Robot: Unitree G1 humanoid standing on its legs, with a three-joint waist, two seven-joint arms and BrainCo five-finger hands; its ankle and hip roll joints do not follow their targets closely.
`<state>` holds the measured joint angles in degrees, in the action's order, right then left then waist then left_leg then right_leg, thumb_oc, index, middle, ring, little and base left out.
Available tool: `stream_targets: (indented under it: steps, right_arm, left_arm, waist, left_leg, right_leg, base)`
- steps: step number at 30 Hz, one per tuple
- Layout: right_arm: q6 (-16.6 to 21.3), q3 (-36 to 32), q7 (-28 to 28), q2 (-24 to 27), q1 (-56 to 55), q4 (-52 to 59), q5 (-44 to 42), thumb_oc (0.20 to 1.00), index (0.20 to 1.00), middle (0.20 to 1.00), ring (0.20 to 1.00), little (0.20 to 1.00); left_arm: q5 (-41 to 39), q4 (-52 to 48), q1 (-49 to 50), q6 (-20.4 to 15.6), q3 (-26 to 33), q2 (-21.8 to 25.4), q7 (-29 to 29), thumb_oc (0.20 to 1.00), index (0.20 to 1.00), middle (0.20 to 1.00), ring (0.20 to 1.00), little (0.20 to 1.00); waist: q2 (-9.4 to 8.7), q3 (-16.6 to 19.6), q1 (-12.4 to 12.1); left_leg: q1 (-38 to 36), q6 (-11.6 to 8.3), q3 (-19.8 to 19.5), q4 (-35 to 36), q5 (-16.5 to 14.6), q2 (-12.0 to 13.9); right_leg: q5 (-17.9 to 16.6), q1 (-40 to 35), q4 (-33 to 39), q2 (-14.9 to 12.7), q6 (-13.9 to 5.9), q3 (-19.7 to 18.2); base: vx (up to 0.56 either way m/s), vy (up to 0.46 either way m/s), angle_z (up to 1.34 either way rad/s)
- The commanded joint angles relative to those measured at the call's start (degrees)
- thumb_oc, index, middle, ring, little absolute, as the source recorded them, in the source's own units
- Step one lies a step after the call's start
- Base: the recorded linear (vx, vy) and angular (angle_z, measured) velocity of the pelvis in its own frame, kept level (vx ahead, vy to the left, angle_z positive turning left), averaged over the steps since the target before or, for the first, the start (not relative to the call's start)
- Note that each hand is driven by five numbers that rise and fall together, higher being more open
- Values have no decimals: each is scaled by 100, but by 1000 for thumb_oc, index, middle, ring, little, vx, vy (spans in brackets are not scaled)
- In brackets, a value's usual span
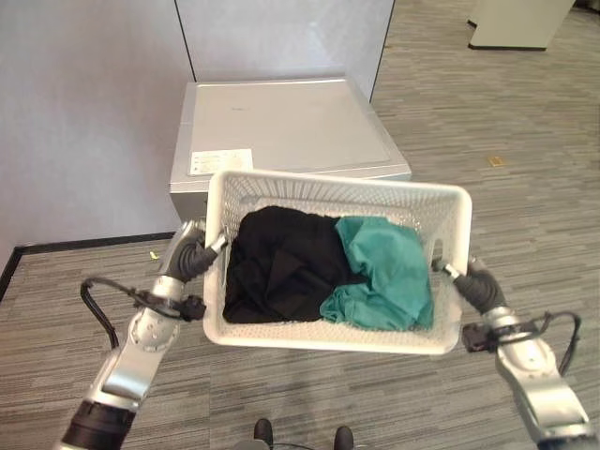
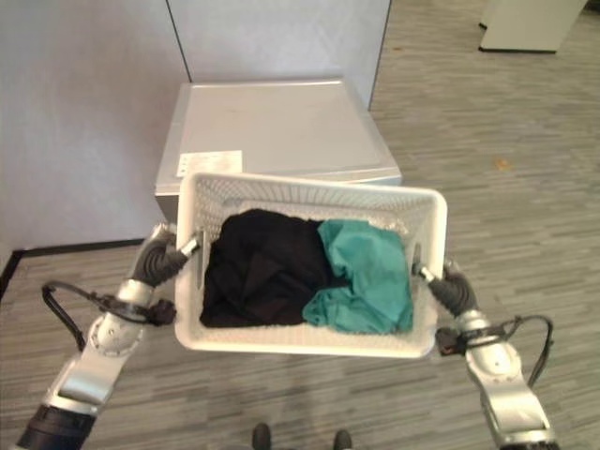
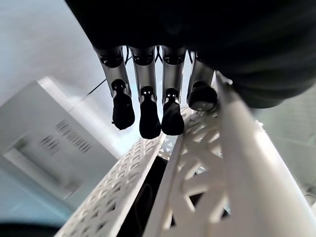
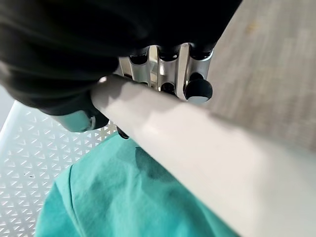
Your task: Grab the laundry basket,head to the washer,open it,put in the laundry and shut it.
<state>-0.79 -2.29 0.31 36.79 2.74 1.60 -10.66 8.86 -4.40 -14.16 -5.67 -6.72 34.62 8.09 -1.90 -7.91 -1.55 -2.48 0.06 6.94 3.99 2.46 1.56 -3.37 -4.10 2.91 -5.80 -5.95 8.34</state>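
The laundry basket (image 1: 336, 337), white and perforated, hangs in the air between the two hands, just in front of the washer (image 1: 281, 131) and slightly overlapping its near edge in the head views. Inside lie a black garment (image 1: 281, 262) and a teal garment (image 1: 384, 272), side by side and touching. The left hand (image 1: 192, 255) grips the basket's left rim; its wrist view shows the fingers (image 3: 148, 106) curled over the rim. The right hand (image 1: 478, 286) holds the right rim, its fingers (image 4: 197, 90) wrapped round the white edge.

The step in hand looks like carrying the load to the machine. To do it well, I would keep both hands level so the basket does not tip, and stop where it can be set down before the front door needs a free hand.

The washer's grey top is a fixed panel. It stands on a striped grey carpet floor (image 1: 469, 141), against pale partition walls (image 1: 84, 112).
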Motion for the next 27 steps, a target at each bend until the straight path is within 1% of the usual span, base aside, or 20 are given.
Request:
stream_targets:
  steps: [1, 2, 5, 7, 8, 9, 10, 11, 13, 14, 16, 17, 18, 19, 20, 21, 22, 24, 26, 27]
  right_arm:
    - [451, -336, -74, 473, 454, -264, -728, 200, 200, 200, 200, 200]
    - [391, 8, 37, 531, 764, -450, -979, 200, 200, 200, 200, 200]
    - [349, 270, 129, 641, 1121, -621, -1216, 200, 200, 200, 200, 200]
    - [281, 408, 199, 777, 1283, -717, -1384, 200, 200, 200, 200, 200]
    - [271, 508, 193, 1020, 1477, -828, -1483, 200, 200, 200, 200, 200]
    - [277, 515, 194, 1028, 1496, -843, -1490, 200, 200, 200, 200, 200]
    - [277, 516, 200, 1125, 1545, -868, -1546, 200, 200, 200, 200, 200]
    - [289, 462, 163, 1278, 1583, -923, -1558, 200, 200, 200, 200, 200]
    - [278, 423, 167, 1307, 1560, -925, -1531, 200, 200, 200, 200, 200]
    - [257, 283, 191, 1385, 1426, -909, -1558, 200, 200, 200, 200, 200]
    - [242, 172, 211, 1431, 1292, -899, -1572, 200, 200, 200, 200, 200]
    - [278, -49, 210, 1534, 1108, -785, -1627, 200, 200, 200, 200, 200]
    - [277, -56, 211, 1536, 1095, -779, -1628, 200, 200, 200, 200, 200]
    - [300, -142, 204, 1561, 1002, -728, -1671, 200, 200, 200, 200, 200]
    - [314, -218, 173, 1579, 935, -688, -1715, 200, 200, 200, 200, 200]
    - [365, -344, 214, 1597, 788, -505, -1814, 200, 200, 200, 200, 200]
    - [363, -349, 215, 1594, 780, -498, -1814, 200, 200, 200, 200, 200]
    - [405, -306, 174, 1617, 824, -402, -1908, 200, 200, 200, 200, 200]
    - [396, -331, 181, 1665, 742, -328, -1960, 200, 200, 200, 200, 200]
    - [393, -342, 182, 1665, 731, -321, -1962, 200, 200, 200, 200, 200]
  left_arm:
    - [-335, 742, -1095, -89, 105, 413, 384, 200, 200, 200, 200, 200]
    - [-425, 1103, -1671, -41, -396, 287, 432, 200, 200, 200, 200, 200]
    - [-574, 1406, -2044, 7, -591, 253, 459, 200, 200, 200, 200, 200]
    - [-597, 1585, -2311, 29, -722, 228, 473, 200, 200, 200, 200, 200]
    - [-623, 1723, -2525, 34, -871, 193, 499, 200, 200, 200, 200, 200]
    - [-626, 1741, -2542, 28, -875, 188, 503, 200, 200, 200, 200, 200]
    - [-606, 1789, -2617, 27, -945, 185, 518, 200, 200, 200, 200, 200]
    - [-555, 1860, -2715, 18, -1029, 151, 578, 200, 200, 200, 200, 200]
    - [-528, 1875, -2691, 16, -1046, 123, 597, 200, 200, 200, 200, 200]
    - [-554, 1909, -2637, 0, -1117, 47, 545, 200, 200, 200, 200, 200]
    - [-568, 1964, -2610, -8, -1165, -40, 507, 200, 200, 200, 200, 200]
    - [-600, 1975, -2516, -5, -1186, -121, 474, 200, 200, 200, 200, 200]
    - [-600, 1972, -2512, -4, -1188, -125, 474, 200, 200, 200, 200, 200]
    - [-653, 1991, -2436, 5, -1175, -165, 457, 200, 200, 200, 200, 200]
    - [-711, 1993, -2366, 4, -1155, -188, 439, 200, 200, 200, 200, 200]
    - [-775, 1912, -2262, 19, -1081, -122, 393, 200, 200, 200, 200, 200]
    - [-775, 1904, -2257, 23, -1081, -120, 390, 200, 200, 200, 200, 200]
    - [-839, 1853, -2265, 58, -997, -22, 426, 200, 200, 200, 200, 200]
    - [-841, 1809, -2408, 69, -977, -18, 474, 200, 200, 200, 200, 200]
    - [-842, 1810, -2413, 70, -982, -21, 474, 200, 200, 200, 200, 200]
  waist:
    - [-99, 374, -78]
    - [-53, 188, 0]
    - [38, 79, 57]
    - [68, 54, 125]
    - [69, 50, 203]
    - [87, 38, 213]
    - [78, 22, 241]
    - [62, -3, 296]
    - [59, -2, 335]
    - [-76, 42, 378]
    - [-163, 103, 407]
    - [-217, 225, 448]
    - [-206, 230, 462]
    - [-210, 311, 495]
    - [-227, 365, 513]
    - [-292, 437, 526]
    - [-289, 440, 541]
    - [-474, 321, 464]
    - [-553, 264, 501]
    - [-562, 265, 491]
  left_leg:
    - [212, 200, -181, -1017, -1176, -52]
    - [131, 311, -357, -1107, -1216, -118]
    - [35, 357, -419, -1097, -1245, -123]
    - [-128, 324, -535, -976, -1261, -148]
    - [-212, 244, -703, -906, -1281, -166]
    - [-224, 243, -715, -899, -1283, -152]
    - [-253, 198, -793, -924, -1338, -161]
    - [-317, 137, -955, -1032, -1488, -173]
    - [-349, 118, -1036, -1095, -1577, -175]
    - [-448, 23, -1151, -1127, -1630, -199]
    - [-534, -56, -1269, -1117, -1655, -158]
    - [-677, -184, -1434, -1102, -1553, 92]
    - [-682, -191, -1453, -1087, -1549, 108]
    - [-725, -289, -1539, -1078, -1430, 294]
    - [-691, -386, -1586, -1169, -1218, 444]
    - [-442, -483, -1662, -1705, -717, 612]
    - [-415, -485, -1683, -1743, -731, 612]
    - [238, -348, -1703, -2950, -357, 624]
    - [498, -320, -1404, -2565, -386, 847]
    - [471, -318, -1390, -2522, -373, 843]
  right_leg:
    - [560, 469, -1658, -525, -403, 14]
    - [342, 880, -2655, -427, -435, -205]
    - [393, 1236, -3141, -302, -440, -291]
    - [505, 1396, -2760, -250, -332, -360]
    - [534, 1526, -2062, -282, -327, -632]
    - [516, 1488, -2013, -271, -327, -613]
    - [431, 1474, -1504, -344, -352, -744]
    - [125, 1611, -964, -553, -424, -997]
    - [-10, 1611, -787, -601, -451, -1096]
    - [-94, 1554, -806, -593, -483, -1300]
    - [-53, 1495, -925, -532, -494, -1387]
    - [23, 1416, -1061, -393, -461, -1270]
    - [30, 1409, -1063, -386, -453, -1246]
    - [143, 1352, -1106, -254, -395, -1127]
    - [251, 1274, -1108, -128, -325, -1030]
    - [344, 1025, -977, 57, -154, -777]
    - [335, 1016, -961, 57, -153, -759]
    - [443, 647, -742, 243, 75, -751]
    - [542, 528, -665, 236, 105, -679]
    - [546, 521, -658, 229, 105, -684]
  base:
    - [11, 179, 15]
    - [-11, 86, 22]
    - [28, 78, 41]
    - [186, -38, 4]
    - [193, -85, 3]
    - [196, -107, 18]
    - [232, -159, 38]
    - [229, -157, 48]
    - [242, -175, 57]
    - [235, -188, 61]
    - [279, -298, 86]
    - [297, -346, 106]
    - [291, -363, 117]
    - [208, -270, 84]
    - [365, -513, 77]
    - [251, -378, 39]
    - [205, -356, 42]
    - [104, -276, 23]
    - [37, -145, -13]
    - [43, -67, 15]
